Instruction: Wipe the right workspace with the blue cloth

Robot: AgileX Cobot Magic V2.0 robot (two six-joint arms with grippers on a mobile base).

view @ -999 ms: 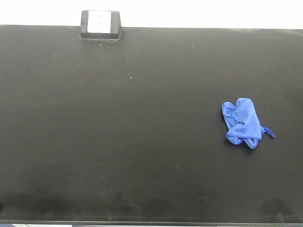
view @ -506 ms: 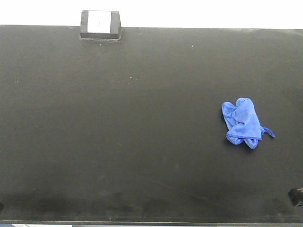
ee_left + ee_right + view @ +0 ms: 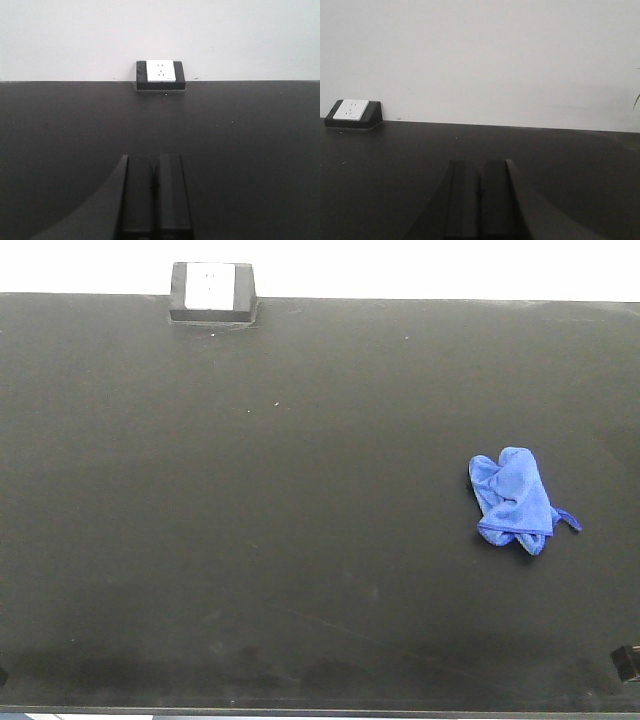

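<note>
A crumpled blue cloth (image 3: 513, 500) lies on the right half of the black table (image 3: 300, 490). Neither wrist view shows it. My left gripper (image 3: 154, 159) is shut and empty, well above the table and pointing at the back wall. My right gripper (image 3: 480, 162) is shut and empty too, its two fingers pressed together. In the front view only a black corner of the right arm (image 3: 626, 660) shows at the lower right edge, well below and to the right of the cloth.
A black socket box with a white face (image 3: 211, 291) stands at the table's back edge, left of centre; it also shows in the left wrist view (image 3: 160, 75) and the right wrist view (image 3: 352, 113). A white wall runs behind the table.
A black part of the right arm has come into the front view at the lower right edge, then shifted slightly down. The cloth has not moved.
</note>
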